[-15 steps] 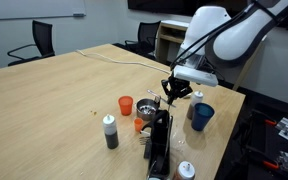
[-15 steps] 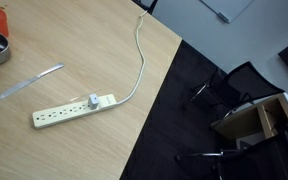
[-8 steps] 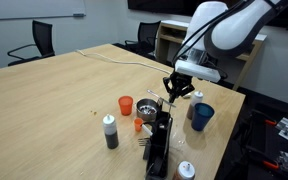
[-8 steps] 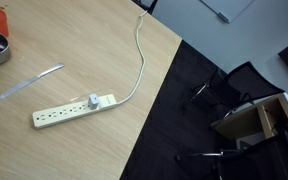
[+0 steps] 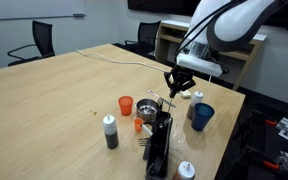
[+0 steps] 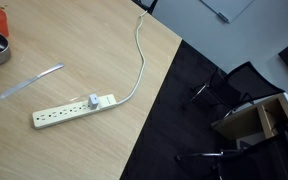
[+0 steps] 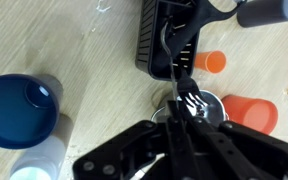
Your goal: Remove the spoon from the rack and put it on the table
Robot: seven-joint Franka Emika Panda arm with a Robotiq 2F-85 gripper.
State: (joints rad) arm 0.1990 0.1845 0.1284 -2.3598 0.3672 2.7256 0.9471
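Step in hand, as judged: still lifting the spoon out of the rack. In the wrist view the claw (image 7: 180,118) is coming in from the bottom edge, its fingers drawn together and apparently clamping the spoon (image 7: 188,96) by its dark handle. The shiny end is pointing up-frame and sitting over the black rack. The spoon's lower end is still in the rack (image 7: 156,40), which is lying at the top centre of that frame. In an exterior view the claw (image 5: 176,88) is hanging above the rack (image 5: 159,141) at centre right; the spoon itself can be made out there as a thin shaft. A blue cup (image 7: 19,110) and an orange cup (image 7: 252,112) are crowding the lower left and lower right. Next move, judged: travelling sideways clear of bowl, cups and rack, then lowering onto bare table (image 5: 54,100), and parting the fingers only once the spoon is resting flat.
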